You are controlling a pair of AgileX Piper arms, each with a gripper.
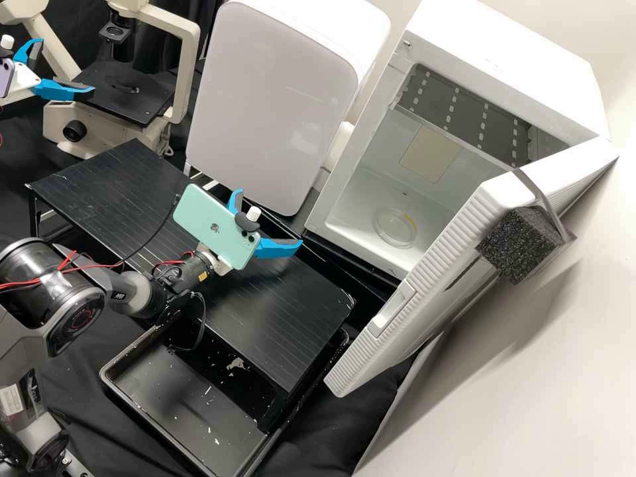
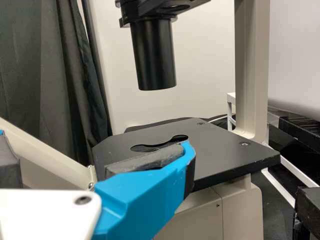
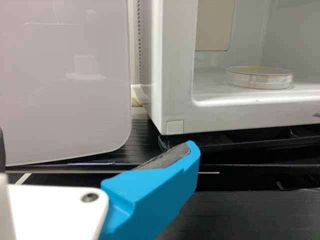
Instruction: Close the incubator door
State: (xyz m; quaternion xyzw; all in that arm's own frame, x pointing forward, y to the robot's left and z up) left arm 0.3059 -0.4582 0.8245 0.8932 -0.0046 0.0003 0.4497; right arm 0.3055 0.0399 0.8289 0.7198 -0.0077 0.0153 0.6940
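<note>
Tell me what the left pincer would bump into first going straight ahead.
Most likely the microscope's black stage: the left pincer is open and points that way. Depth is unclear, so it might pass just over it.

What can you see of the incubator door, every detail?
The incubator door is thick, white and apparently plastic, with ribbed edges and a recess in one. It stands wide open at the incubator's side. A grey strap crosses its upper edge, apparently holding a black foam block against one face. Neither gripper touches it.
</note>
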